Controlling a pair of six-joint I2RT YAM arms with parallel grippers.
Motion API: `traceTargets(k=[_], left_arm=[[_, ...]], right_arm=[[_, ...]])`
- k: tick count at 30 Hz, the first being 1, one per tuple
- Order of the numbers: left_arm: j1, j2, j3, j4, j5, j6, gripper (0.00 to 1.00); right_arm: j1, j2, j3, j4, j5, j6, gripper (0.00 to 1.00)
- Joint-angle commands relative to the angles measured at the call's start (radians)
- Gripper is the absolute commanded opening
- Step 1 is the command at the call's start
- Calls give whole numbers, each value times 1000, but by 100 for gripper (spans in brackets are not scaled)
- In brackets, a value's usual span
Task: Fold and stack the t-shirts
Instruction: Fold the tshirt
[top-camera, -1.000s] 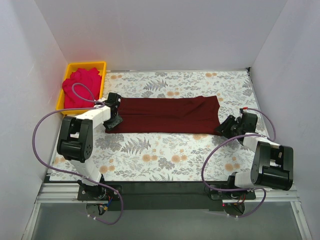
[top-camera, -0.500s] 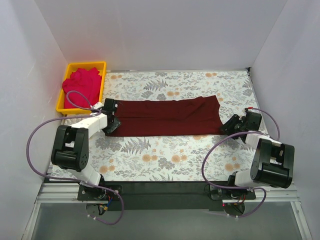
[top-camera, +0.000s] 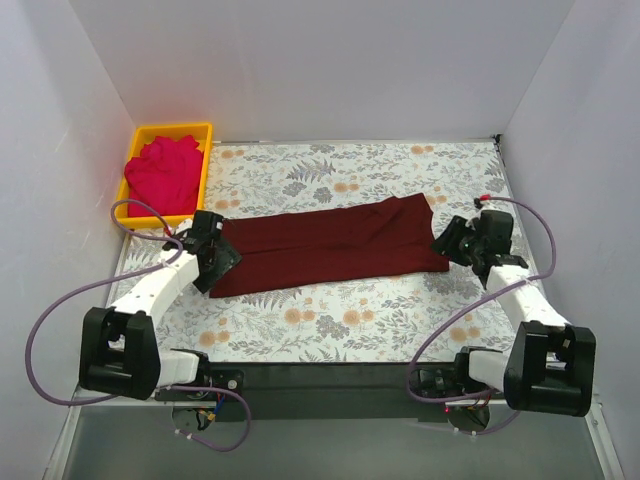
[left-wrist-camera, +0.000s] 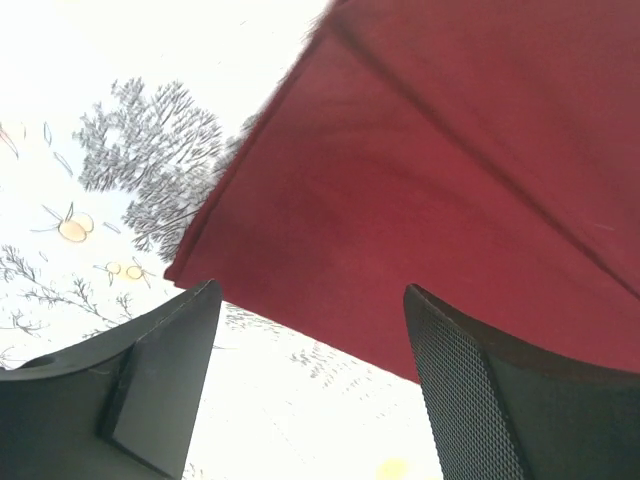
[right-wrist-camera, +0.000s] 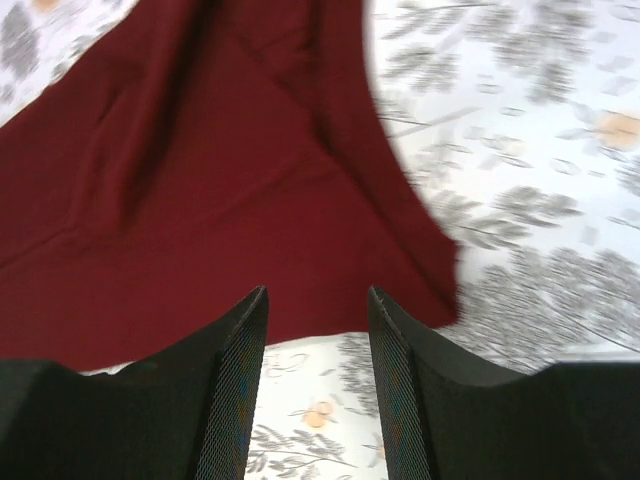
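- The desk (top-camera: 330, 320) has a flowery cover. It gives a flat place to fold on.
- The maroon shirt (top-camera: 330, 245) lies in the middle of the desk. It looks folded into a long strip that runs from left to right and sits a bit crooked. Its two short ends point at the two arms, so each arm can reach one end.
- The left arm (top-camera: 150, 290) reaches to the left end of the strip. The right arm (top-camera: 520, 290) reaches to the right end. I think they are still straightening the strip.
- The yellow bin (top-camera: 207, 160) sits at the far left corner of the desk, out of the way of the folding.
- The red shirt (top-camera: 160, 175) is bunched up in the bin. It is not folded yet, so I think its turn comes later.
- The left jaws are spread wide. Nothing is in them. The shirt's corner is just in front of them.
- The right jaws are spread too, though less wide, and they pinch nothing. The shirt's edge lies just past their tips.
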Motion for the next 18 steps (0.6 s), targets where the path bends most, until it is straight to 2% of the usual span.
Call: traceTargets(k=[1, 5, 9, 12, 18], left_arm=[[-5, -40, 67, -15, 23, 74, 73], [-7, 58, 102, -5, 51, 103, 72], [-15, 172, 96, -6, 98, 99, 67], [-27, 206, 55, -2, 189, 85, 67], [-146, 167, -84, -9, 368, 37, 67]], right_arm=[[104, 29, 57, 8, -21, -21, 51], [154, 140, 73, 26, -23, 2, 49], [153, 224, 74, 34, 14, 4, 45], [153, 295, 87, 46, 46, -27, 45], [138, 460, 204, 55, 114, -93, 47]])
